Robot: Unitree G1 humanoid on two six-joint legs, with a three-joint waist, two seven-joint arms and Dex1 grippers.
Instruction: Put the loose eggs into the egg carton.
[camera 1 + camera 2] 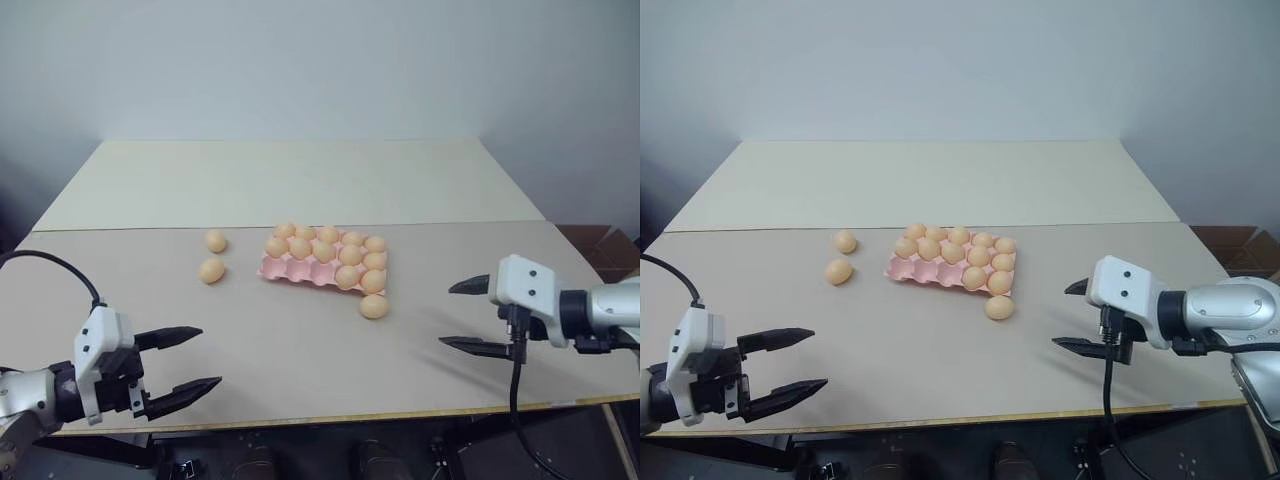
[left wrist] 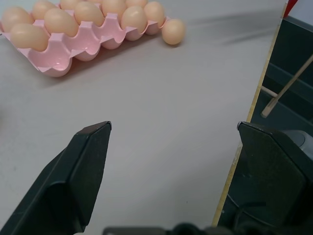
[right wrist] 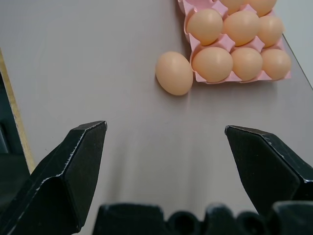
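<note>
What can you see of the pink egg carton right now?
The egg carton is a flat, lidless pink tray of moulded cups, pulp-like in look, lying flat on the pale table, slightly skewed to its edge. Most cups hold pale orange eggs; the row nearest the robot's left has empty cups. One loose egg rests against its near right corner; two more loose eggs lie apart to its left. Neither gripper touches it.

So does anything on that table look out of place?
Three eggs lie loose on the table: two left of the tray, one against its near right corner. The tray's near left cups are empty. Nothing looks cracked or spilled.
</note>
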